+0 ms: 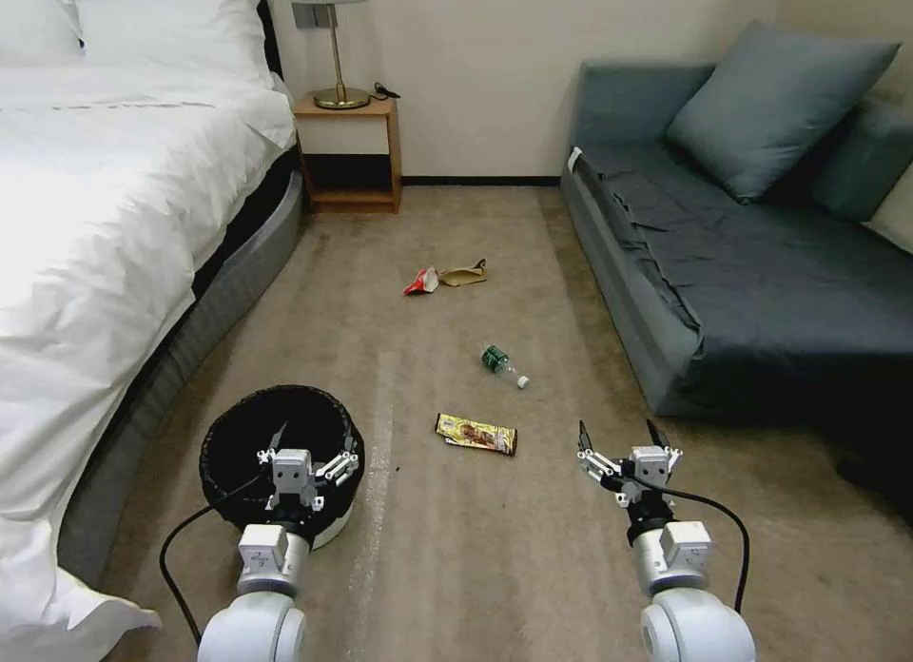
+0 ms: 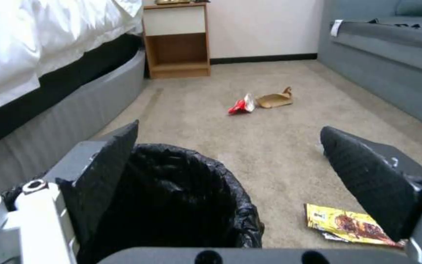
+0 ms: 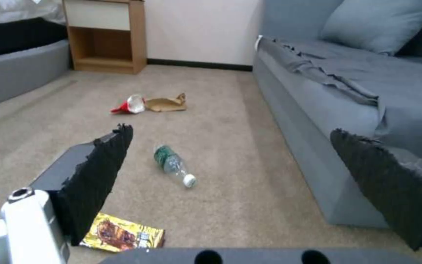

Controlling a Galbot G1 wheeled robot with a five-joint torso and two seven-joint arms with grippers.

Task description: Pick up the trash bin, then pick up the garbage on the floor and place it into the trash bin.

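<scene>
Left gripper [image 1: 314, 440] hangs jaws wide over the round trash bin [image 1: 228, 434], its crinkled black bag liner directly below the fingers; right gripper [image 1: 623, 438] is spread wide too, holding nothing. Glossy yellow-brown wrapper [image 1: 476, 435] lies between both jaws on beige short-pile carpet [image 1: 475, 567], clear green-label bottle [image 1: 502, 364] just beyond. Crumpled brown paper [image 1: 463, 275] touches red-white wrapper [image 1: 420, 282] farther ahead, between white bed [image 1: 105, 224] and grey sofa [image 1: 761, 282].

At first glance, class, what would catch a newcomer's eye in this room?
Litter strewn down the carpet between bed and sofa: a yellow snack wrapper nearest, a clear bottle beyond it, then red-white wrapper touching crumpled brown paper. The left gripper hovers open over the black-lined trash bin; the right gripper hangs open.
</scene>
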